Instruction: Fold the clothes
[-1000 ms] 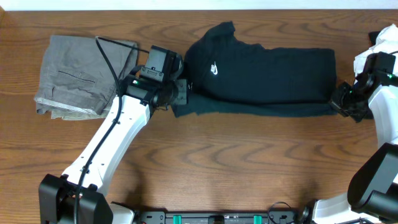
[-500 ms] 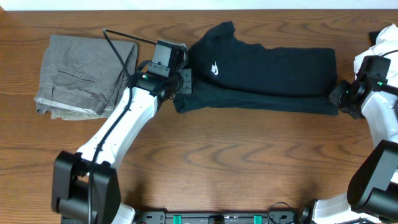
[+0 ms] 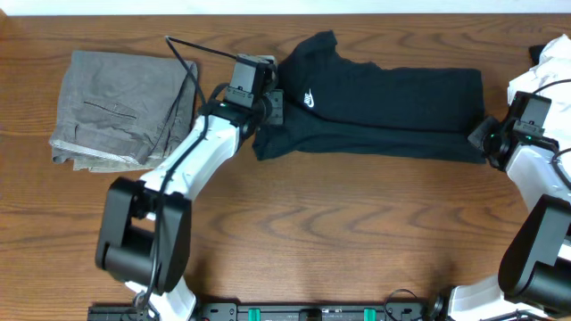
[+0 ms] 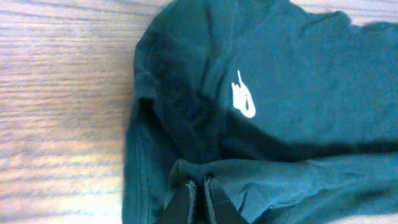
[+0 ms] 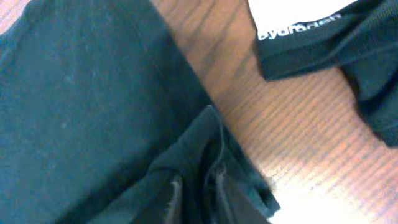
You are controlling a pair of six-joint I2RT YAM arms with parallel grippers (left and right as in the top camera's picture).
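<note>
The black T-shirt [image 3: 384, 102] lies lengthwise across the table's far middle, folded, with its white logo [image 3: 306, 97] near the left end. My left gripper [image 3: 278, 105] is at that end, beside the logo. In the left wrist view it [image 4: 200, 185] is shut on a fold of the shirt's black fabric [image 4: 298, 74]. My right gripper [image 3: 479, 143] is at the shirt's right end. In the right wrist view its jaws [image 5: 196, 182] stand slightly apart, with a ridge of the shirt [image 5: 74, 93] lying between them.
Folded grey trousers [image 3: 120, 107] lie at the far left, close to the left arm. A white garment [image 3: 553, 58] sits at the far right edge; its black lettered band [image 5: 298, 28] lies just beyond the shirt's end. Bare wooden table [image 3: 339, 232] stretches along the front.
Both grippers carried the shirt's near edge away from the front, so the lower flap now lies over the shirt. The right jaws have parted a little; the left stayed shut.
</note>
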